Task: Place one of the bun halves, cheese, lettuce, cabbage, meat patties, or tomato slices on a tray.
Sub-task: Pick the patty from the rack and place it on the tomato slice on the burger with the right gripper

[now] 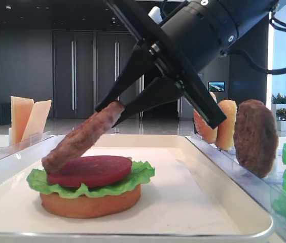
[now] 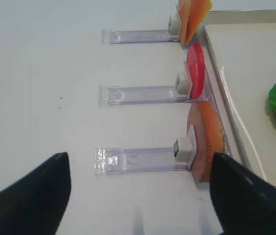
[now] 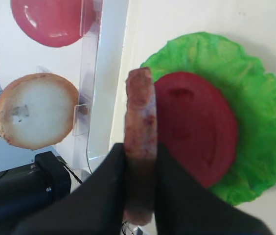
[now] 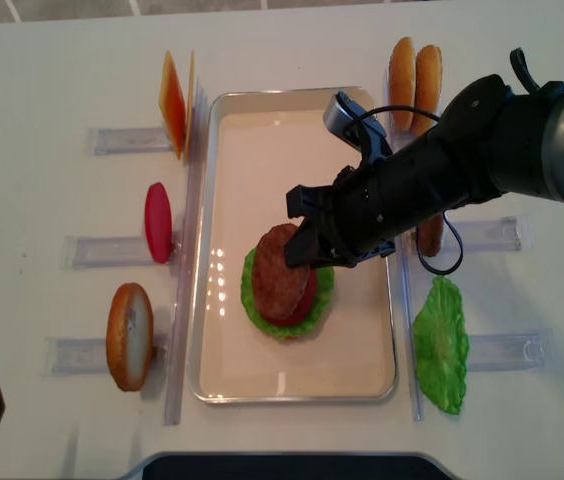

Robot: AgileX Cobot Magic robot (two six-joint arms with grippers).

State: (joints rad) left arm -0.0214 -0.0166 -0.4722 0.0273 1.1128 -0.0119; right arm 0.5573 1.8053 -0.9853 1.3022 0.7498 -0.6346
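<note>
My right gripper (image 1: 110,109) is shut on the edge of a brown meat patty (image 1: 82,137), which the right wrist view shows pinched between the black fingers (image 3: 113,166). The patty (image 4: 277,270) slopes down over a stack on the cream tray (image 4: 262,150): a bun half (image 1: 90,202), lettuce (image 1: 143,174) and a red tomato slice (image 1: 90,169). Its lower edge touches the left side of the tomato slice (image 3: 196,127). My left gripper (image 2: 140,166) hangs open and empty over the table, left of the tray.
Clear holders left of the tray carry a bun half (image 2: 206,139), a tomato slice (image 2: 195,71) and cheese (image 2: 192,14). Right of the tray stand two bun halves (image 4: 414,70), another patty (image 1: 255,136) and a lettuce leaf (image 4: 440,345).
</note>
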